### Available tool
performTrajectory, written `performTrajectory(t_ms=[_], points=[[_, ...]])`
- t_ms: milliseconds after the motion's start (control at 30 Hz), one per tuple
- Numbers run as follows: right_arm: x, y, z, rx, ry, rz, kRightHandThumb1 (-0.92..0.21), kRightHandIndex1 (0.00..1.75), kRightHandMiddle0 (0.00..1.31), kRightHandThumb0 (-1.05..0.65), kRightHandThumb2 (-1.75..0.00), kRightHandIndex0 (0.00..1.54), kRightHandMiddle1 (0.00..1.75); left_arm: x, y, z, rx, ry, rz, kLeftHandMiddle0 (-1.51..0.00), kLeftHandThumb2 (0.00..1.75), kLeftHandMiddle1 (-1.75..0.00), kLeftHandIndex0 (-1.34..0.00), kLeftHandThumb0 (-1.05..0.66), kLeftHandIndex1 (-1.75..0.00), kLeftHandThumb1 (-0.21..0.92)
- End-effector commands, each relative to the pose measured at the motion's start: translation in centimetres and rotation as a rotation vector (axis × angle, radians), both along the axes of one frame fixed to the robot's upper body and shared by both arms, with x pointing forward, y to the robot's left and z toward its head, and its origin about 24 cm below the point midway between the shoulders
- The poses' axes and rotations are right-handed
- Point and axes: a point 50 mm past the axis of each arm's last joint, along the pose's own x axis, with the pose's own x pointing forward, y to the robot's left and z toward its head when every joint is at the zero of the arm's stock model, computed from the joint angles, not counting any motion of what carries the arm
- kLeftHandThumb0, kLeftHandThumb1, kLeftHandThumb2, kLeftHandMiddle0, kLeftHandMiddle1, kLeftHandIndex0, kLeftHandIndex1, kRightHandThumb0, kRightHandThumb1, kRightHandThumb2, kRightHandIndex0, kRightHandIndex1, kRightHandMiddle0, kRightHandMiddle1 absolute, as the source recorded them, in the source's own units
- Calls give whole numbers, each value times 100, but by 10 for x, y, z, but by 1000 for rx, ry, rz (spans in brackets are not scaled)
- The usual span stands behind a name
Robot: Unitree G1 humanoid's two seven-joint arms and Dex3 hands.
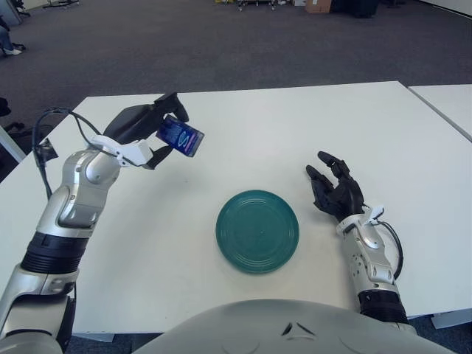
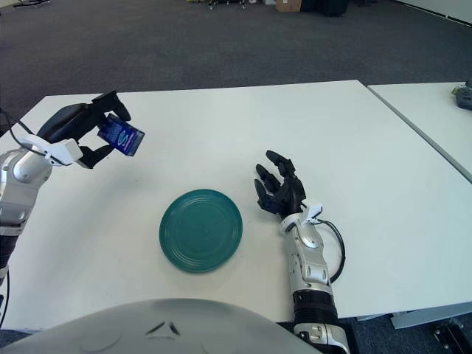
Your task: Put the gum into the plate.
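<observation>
Left eye view puts the teal plate (image 1: 257, 230) nearest you, flat on the white table (image 1: 295, 125), with nothing on it. Just to its right sits your right hand (image 1: 335, 193), fingers loosely spread and holding nothing; leave it there, since it is clear of the route.

Farther back and to the left, your left hand (image 1: 144, 127) is raised above the table with its fingers clamped on the gum (image 1: 181, 137), a small blue pack tilted at an angle. So the gum is in the air, well apart from the plate and up-left of it.

The step in hand looks like the carry. Swing the left arm toward you and to the right until the pack hangs over the middle of the plate, not its rim. Keep the grip firm on the way, because the pack juts past the fingertips and could twist loose. Lower close to the plate before you release, so it lands flat rather than bouncing out. Use both eye views to judge height.
</observation>
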Motion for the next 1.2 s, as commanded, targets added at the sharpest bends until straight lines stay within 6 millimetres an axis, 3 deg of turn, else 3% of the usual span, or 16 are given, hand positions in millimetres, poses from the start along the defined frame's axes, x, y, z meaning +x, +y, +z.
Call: performTrajectory(t_ms=[0, 233, 367, 467, 800, 1167], points=[[-25, -1, -38, 12, 235, -14, -37, 0, 0, -46, -86, 43, 77, -4, -13, -1, -9, 12, -33, -81, 159, -169, -58, 0, -175, 7], [-25, 2, -40, 7, 239, -14, -37, 0, 0, -46, -86, 44, 77, -13, -40, 4, 32, 55, -139, -87, 163, -163, -63, 0, -175, 1], [-24, 4, -41, 3, 247, -13, -37, 0, 0, -46, -85, 43, 77, -23, -66, 13, 77, 68, -260, -88, 165, -164, -64, 0, -175, -1], [-23, 7, -41, 7, 248, -11, -36, 0, 0, -44, -85, 42, 76, -26, -84, 10, 47, 118, -363, -88, 166, -164, -65, 0, -175, -2], [-20, 12, -39, 20, 249, -17, -34, 0, 0, -36, -91, 41, 79, -37, -114, -14, 7, 212, -451, -86, 163, -164, -63, 0, -175, 1], [-20, 16, -38, -15, 257, -8, -38, 1, 0, -40, -92, 43, 77, -32, -126, -32, 170, 208, -535, -80, 159, -160, -68, 0, -175, 3]])
